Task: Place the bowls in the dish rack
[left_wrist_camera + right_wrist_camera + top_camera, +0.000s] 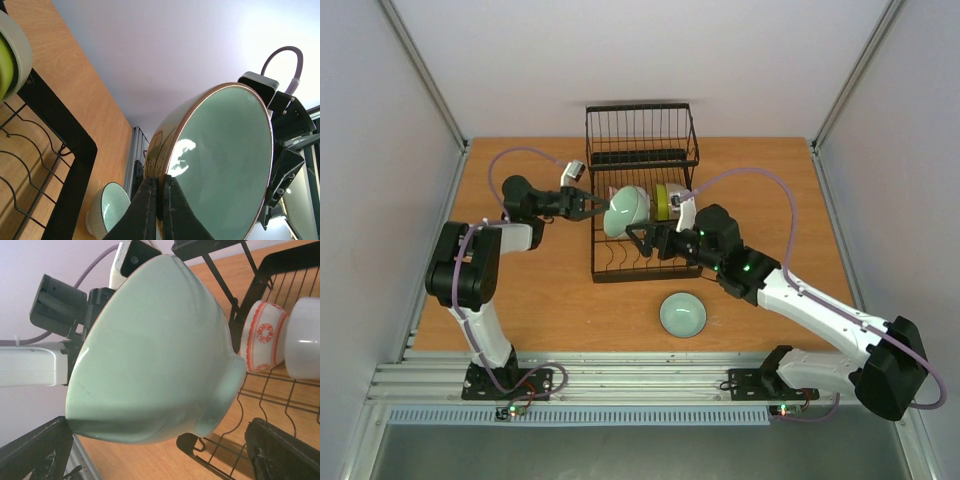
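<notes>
Orange-brown worktop [520,300] carries the dish rack [620,277], over which the left claw [590,207] is clamped on the rim of a celadon bowl [625,210]; lowering it on edge between prongs would likely seat it best. The right claw [645,238] gapes beside its foot, holding nothing, and the slot beneath is hidden.

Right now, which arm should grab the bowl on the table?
Right, probably: the right end effector is open and nearer the table bowl; the left end effector is shut on the raised bowl.
</notes>
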Robot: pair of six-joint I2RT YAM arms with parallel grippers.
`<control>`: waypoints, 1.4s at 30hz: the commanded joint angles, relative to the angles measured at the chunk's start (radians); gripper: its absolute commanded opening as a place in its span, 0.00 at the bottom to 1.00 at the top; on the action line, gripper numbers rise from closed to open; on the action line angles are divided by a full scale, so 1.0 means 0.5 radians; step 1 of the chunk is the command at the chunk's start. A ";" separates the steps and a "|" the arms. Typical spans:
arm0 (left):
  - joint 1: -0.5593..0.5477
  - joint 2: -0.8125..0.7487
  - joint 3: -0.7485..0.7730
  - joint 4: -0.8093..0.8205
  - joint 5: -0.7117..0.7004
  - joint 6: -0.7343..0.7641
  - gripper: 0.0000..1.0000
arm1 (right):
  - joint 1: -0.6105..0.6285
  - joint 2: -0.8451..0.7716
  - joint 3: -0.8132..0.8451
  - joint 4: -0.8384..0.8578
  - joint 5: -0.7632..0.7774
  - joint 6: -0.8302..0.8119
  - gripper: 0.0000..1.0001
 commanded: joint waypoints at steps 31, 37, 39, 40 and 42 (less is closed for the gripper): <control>0.011 0.043 0.028 0.304 0.007 -0.095 0.00 | -0.020 0.135 0.053 0.329 -0.163 0.141 0.92; 0.017 0.080 0.039 0.304 0.007 -0.086 0.00 | 0.013 0.123 0.089 0.302 -0.182 0.116 0.94; 0.020 0.087 0.040 0.304 0.005 -0.086 0.00 | 0.014 0.124 0.092 0.303 -0.178 0.113 0.95; 0.020 0.088 0.040 0.304 0.009 -0.086 0.00 | 0.016 0.124 0.089 0.308 -0.172 0.113 0.95; 0.020 0.092 0.040 0.304 0.007 -0.082 0.00 | 0.014 0.135 0.092 0.320 -0.168 0.111 0.95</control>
